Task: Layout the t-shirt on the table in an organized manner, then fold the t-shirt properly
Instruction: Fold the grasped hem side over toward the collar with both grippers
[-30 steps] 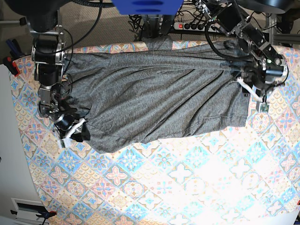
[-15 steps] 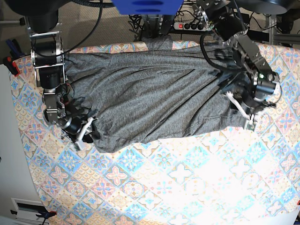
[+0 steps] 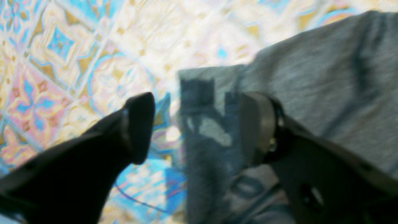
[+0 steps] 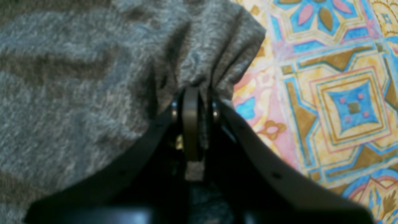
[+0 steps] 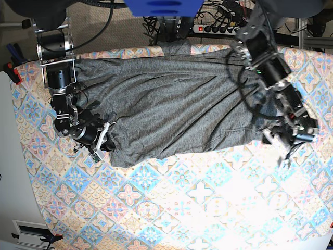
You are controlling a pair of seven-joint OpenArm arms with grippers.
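Roughly, t-shirt: spread wrinkled across the far half of the counter, sleeve hanging off the far edge.
Left fingers: spread wide at a corner of the shirt, gripping nothing; blurry, contact unclear.
Right fingers: pinched shut on bunched t-shirt edge.

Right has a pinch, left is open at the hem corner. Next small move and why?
Probably close the left gripper on the t-shirt corner lying between its open jaws. The right gripper is already shut on bunched fabric at the other end, so the shirt can't be pulled taut over the table until both ends are held.
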